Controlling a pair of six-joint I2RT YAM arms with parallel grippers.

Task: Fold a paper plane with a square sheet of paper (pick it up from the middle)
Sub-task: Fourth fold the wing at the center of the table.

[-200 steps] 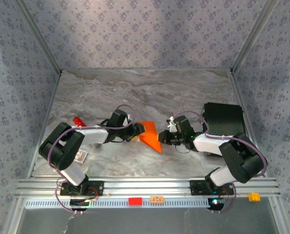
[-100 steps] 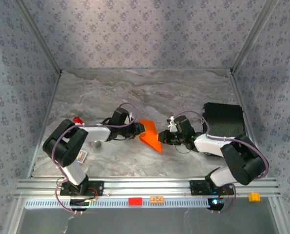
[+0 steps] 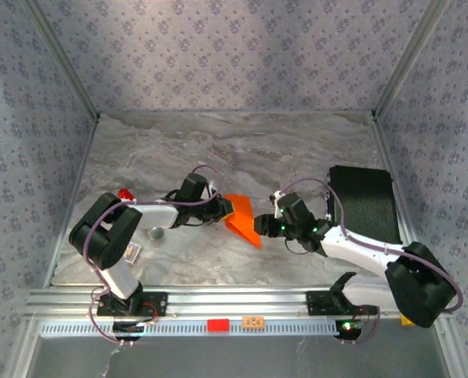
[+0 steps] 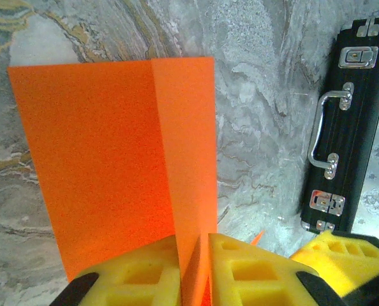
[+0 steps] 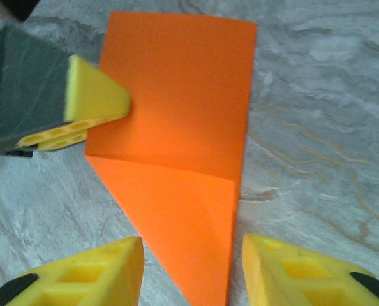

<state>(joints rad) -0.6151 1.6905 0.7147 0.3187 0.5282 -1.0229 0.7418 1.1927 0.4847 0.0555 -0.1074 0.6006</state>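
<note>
- The orange paper (image 3: 242,216) is found on the table (image 3: 297,150) between the arms, its long axis slanted and its pointed end aimed toward the near edge.
- A folded flap and a diagonal crease are shown.
- One edge is pinched by the left gripper (image 4: 193,255); the right gripper (image 5: 193,271) is spread, unclenched.

The top camera looks down from behind the arms (image 3: 151,213). Both wrist cameras stare close past their fingers (image 4: 145,274) at one orange sheet (image 5: 177,127).
</note>
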